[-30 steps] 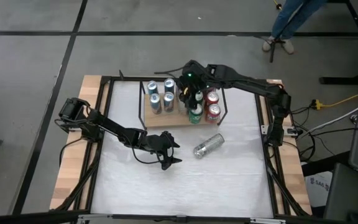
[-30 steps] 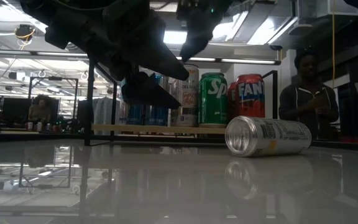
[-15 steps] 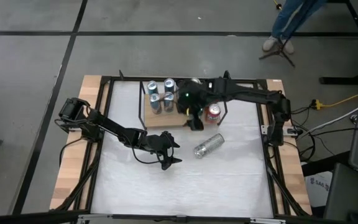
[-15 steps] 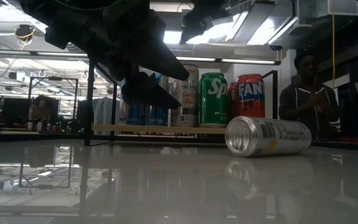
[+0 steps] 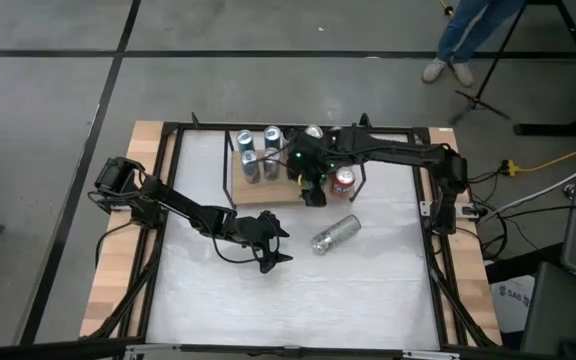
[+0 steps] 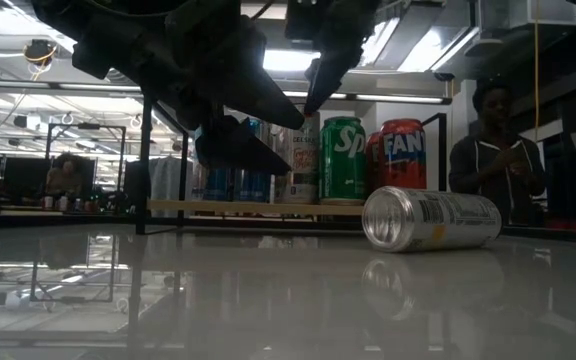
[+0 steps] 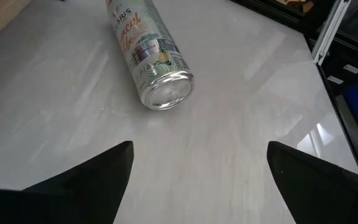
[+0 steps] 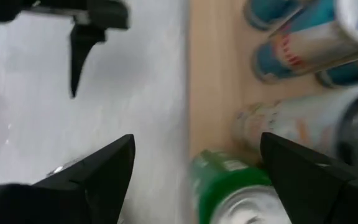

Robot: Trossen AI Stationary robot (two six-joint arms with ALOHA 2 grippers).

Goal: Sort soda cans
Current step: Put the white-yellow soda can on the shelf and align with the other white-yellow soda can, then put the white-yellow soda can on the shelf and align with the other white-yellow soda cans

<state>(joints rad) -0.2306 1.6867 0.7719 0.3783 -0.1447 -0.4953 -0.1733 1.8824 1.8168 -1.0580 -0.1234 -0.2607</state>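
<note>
**Silver can down on table; rest racked on board**

One silver can point(image 5: 335, 234) lies on its side mid-table, just beside the wooden board point(image 5: 268, 192) w/ the upright cans: blue-and-silver ones point(image 5: 258, 153) at its left end, a green can point(image 6: 343, 159) and a red can point(image 5: 343, 181) toward the right.

Handling, as a judgement: thin metal, stiff enough but dents if pinched hard; smooth and round, so it will likely roll when nudged. Weight can't be told. Best hold is probably across the body at mid-length, fingers either side.

Writing: green can reads "Sp…", red one "FAN…" in the low view; the fallen can's label reads "…SIUS" in the left wrist view.

Left gripper point(image 5: 270, 243) hovers near the fallen can, fingers spread wide, empty. Right gripper point(image 5: 311, 183) sits over the board above the green can, fingers apart, nothing between them.

A person point(image 6: 496, 150) stands beyond the table.
</note>
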